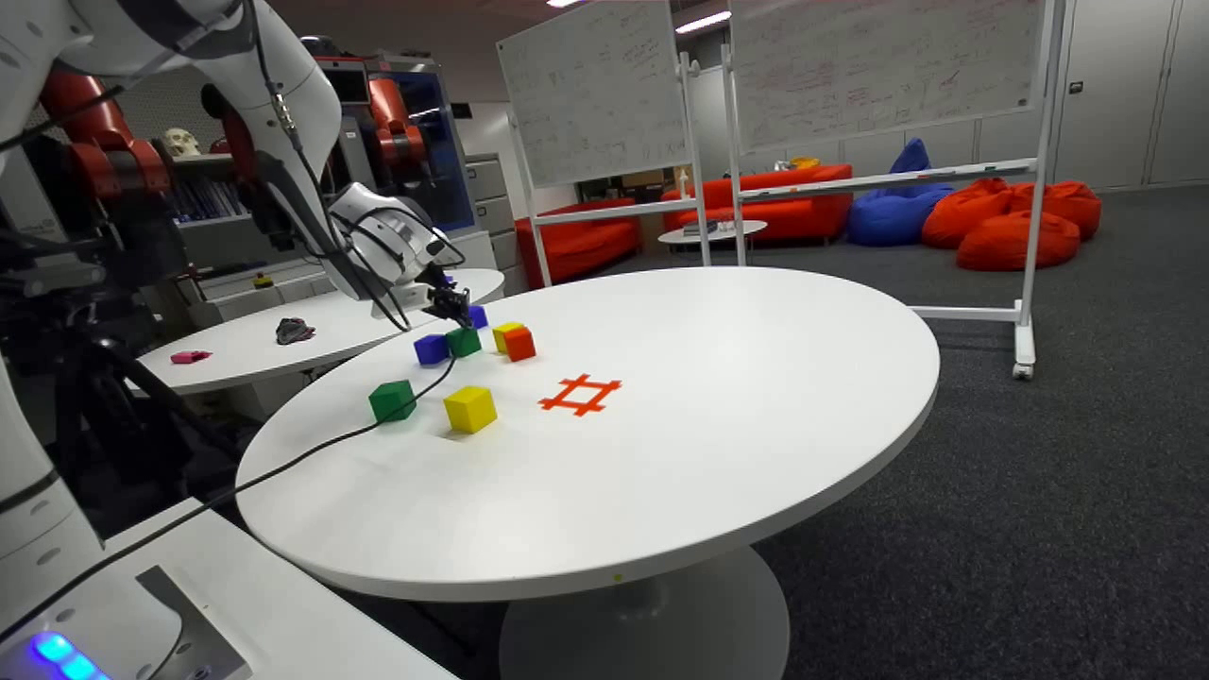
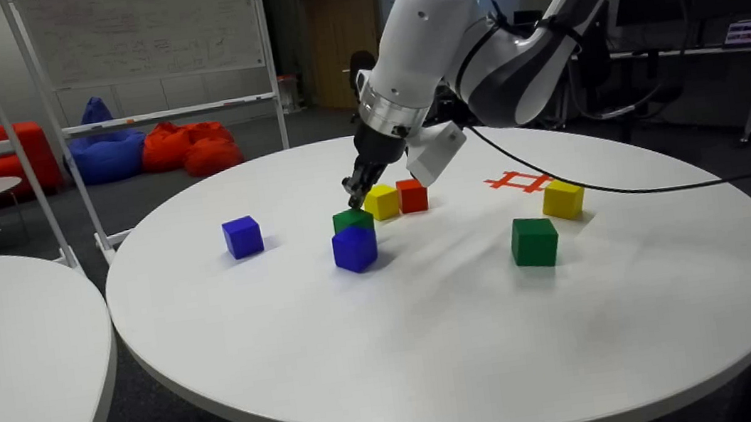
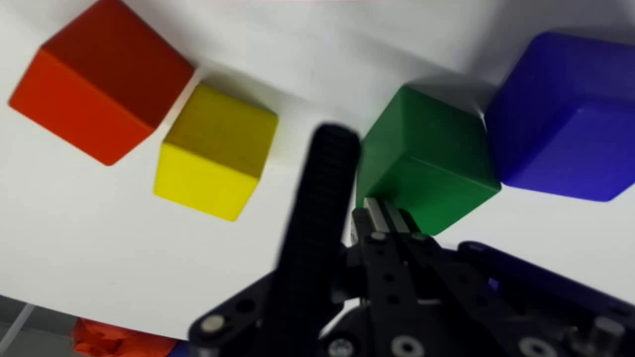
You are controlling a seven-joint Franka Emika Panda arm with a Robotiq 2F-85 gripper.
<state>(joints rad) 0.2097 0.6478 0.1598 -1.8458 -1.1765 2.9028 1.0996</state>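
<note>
Here, a round white bench (image 1: 718, 453) on dark grey carpet (image 1: 1058, 453)

We see its smooth, pale top on a broad white pedestal (image 1: 642, 609), marked by a hash of orange-red tape (image 1: 571, 405) and softly shadowed in patches. Behind it we count two handwritten whiteboards (image 1: 593, 94) on white frames, long red sofas (image 1: 812, 217), a deep blue bean bag (image 1: 893, 215) and several red bean bags (image 1: 996, 244), while a second white bench (image 2: 8, 371) stands just beside the round one. In an exterior view we also make out dark flat monitors (image 2: 658, 3) at the back of the room.

Low over the round top, we find the jaws closed all the way with nothing between them, their fingertips (image 3: 375, 215) right at a plain green cube (image 3: 431, 148); whether they press on it we cannot tell. That cube sits on the bench close beside a solid blue cube (image 3: 570, 119), with a bright yellow cube (image 3: 213, 153) near its other side and an orange-red cube (image 3: 99, 84) just past the yellow. Well apart, we notice another green cube (image 1: 392, 401), another yellow cube (image 1: 470, 409) and, off by itself, another blue cube (image 2: 242, 236).
</note>
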